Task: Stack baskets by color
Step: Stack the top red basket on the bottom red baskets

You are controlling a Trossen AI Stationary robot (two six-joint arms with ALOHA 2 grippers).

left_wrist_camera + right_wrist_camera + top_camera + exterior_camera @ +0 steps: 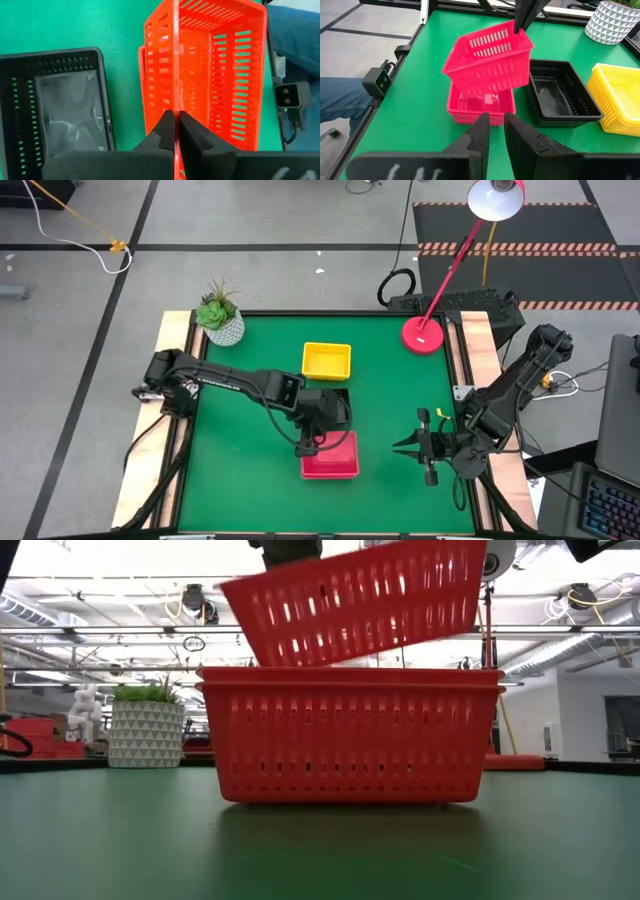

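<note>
**A:** So, what is nearest the front edge of the green tabletop (pixel 240 490)?

**B:** A red basket (pixel 480 106). It sits flat on the table, close to the front edge, about in the middle.

**A:** And that other red basket (pixel 490 57) above it?

**B:** It is up in the air, tilted, right over the one on the table. I cannot tell if the two touch. The left gripper (pixel 173 131) has its two fingers squeezed tight on the rim of one side wall.

**A:** What about the right gripper (pixel 418 444)?

**B:** It is near the front right corner, pointing at the red baskets. Its fingers are a little apart, and there is nothing between them.

**A:** What is behind the red ones?

**B:** A black basket (pixel 561 95), just beside them, toward the middle of the table. It sits under the left arm.

**A:** And farther back?

**B:** A yellow basket (pixel 327 360), close to the back edge. It looks like a stack, but I cannot count it.

**A:** And at the very back?

**B:** A white plant pot (pixel 222 326) in the back left corner, and a red lamp base (pixel 423 334) near the back right corner.
</note>
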